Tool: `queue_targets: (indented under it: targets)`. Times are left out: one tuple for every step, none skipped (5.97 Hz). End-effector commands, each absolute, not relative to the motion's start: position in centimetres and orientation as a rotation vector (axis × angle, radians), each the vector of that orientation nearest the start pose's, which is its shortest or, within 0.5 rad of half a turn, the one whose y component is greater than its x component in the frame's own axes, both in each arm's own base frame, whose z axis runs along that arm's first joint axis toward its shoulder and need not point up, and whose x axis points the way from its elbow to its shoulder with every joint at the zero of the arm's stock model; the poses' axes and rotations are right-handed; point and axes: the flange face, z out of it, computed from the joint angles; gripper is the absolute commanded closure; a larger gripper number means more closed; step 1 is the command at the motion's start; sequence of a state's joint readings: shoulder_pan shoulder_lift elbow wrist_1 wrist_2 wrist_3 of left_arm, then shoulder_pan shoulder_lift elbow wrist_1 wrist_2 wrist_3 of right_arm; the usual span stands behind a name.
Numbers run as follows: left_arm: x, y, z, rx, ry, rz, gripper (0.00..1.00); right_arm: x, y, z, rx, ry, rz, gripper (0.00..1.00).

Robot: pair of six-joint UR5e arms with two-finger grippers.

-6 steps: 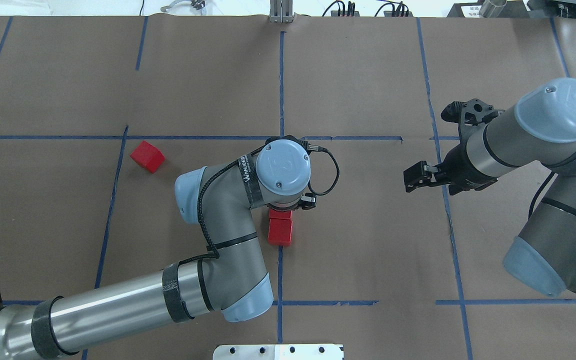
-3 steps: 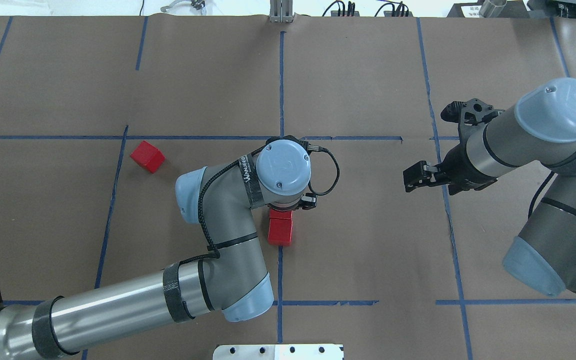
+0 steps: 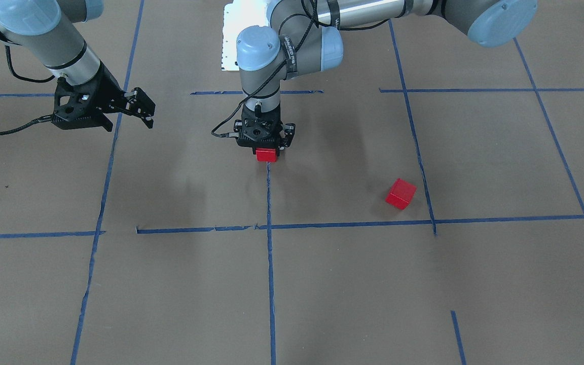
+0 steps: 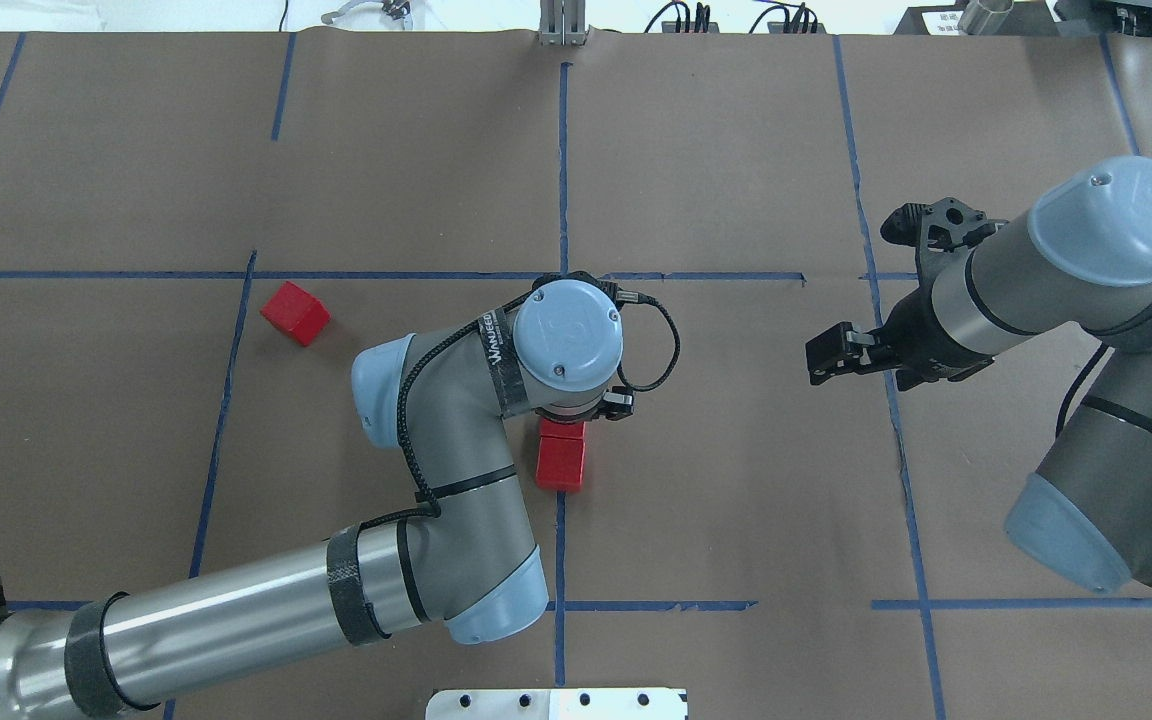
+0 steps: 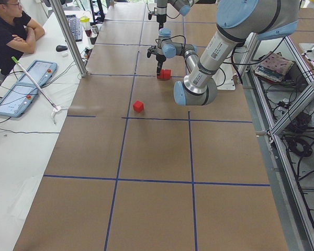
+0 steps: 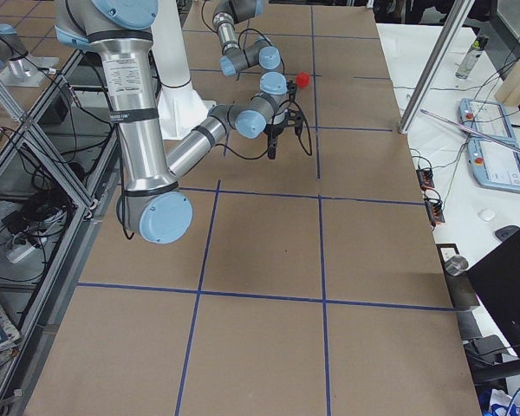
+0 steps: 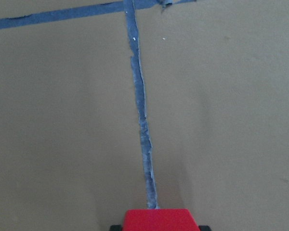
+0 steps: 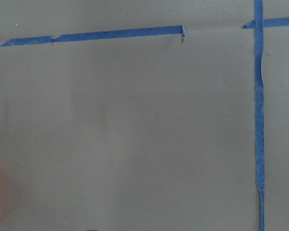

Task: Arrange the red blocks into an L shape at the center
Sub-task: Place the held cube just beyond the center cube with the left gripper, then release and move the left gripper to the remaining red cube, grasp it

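Two red blocks sit end to end on the blue centre line of the center rectangle (image 4: 716, 450). The near one (image 4: 561, 464) lies free. The far one (image 3: 266, 154) sits between the fingers of my left gripper (image 3: 266, 148), which points straight down and is shut on it at table level; it also shows at the bottom of the left wrist view (image 7: 156, 220). A third red block (image 4: 295, 313) lies tilted at the rectangle's far left corner, also in the front view (image 3: 401, 193). My right gripper (image 4: 820, 360) hovers open and empty at the rectangle's right border.
Blue tape lines (image 4: 901, 450) divide the brown paper into grid cells. A white base plate (image 4: 556, 703) sits at the near table edge. An operator (image 5: 10, 31) and tablets (image 5: 21, 89) are beyond the far side of the table.
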State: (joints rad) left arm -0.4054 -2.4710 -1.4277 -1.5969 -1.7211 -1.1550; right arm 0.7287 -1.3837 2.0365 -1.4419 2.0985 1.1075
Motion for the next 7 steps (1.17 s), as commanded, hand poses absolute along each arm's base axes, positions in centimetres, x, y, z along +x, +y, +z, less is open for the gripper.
queue_targets:
  targets:
    - [65.2,-40.5,15.6,0.18,0.775,0.073,0.0,-33.4,-41.0,33.5,0.013,-0.905,0.043,0.0]
    - [65.2,-40.4,15.1,0.183,0.783,0.074,0.0,-33.4,-41.0,33.5,0.012,-0.906,0.043,0.0]
    - [64.3,-41.2,14.4,0.198,0.801,0.063,0.0,-33.2,-41.1,33.5,0.013,-0.906,0.046,0.0]
    - [60.7,-45.1,13.9,0.228,0.812,0.015,0.0,-32.9,-40.9,34.1,0.007,-0.898,0.051,0.0]
    - [56.8,-48.5,16.0,0.24,0.804,0.049,0.0,-32.7,-40.9,34.1,0.009,-0.899,0.052,0.0]
    - [52.3,-51.1,20.6,0.257,0.773,0.175,0.0,-32.6,-40.8,34.3,0.006,-0.896,0.053,0.0]
    - [47.0,-54.4,24.7,0.278,0.744,0.264,0.0,-32.5,-40.7,34.6,0.003,-0.893,0.055,0.0]
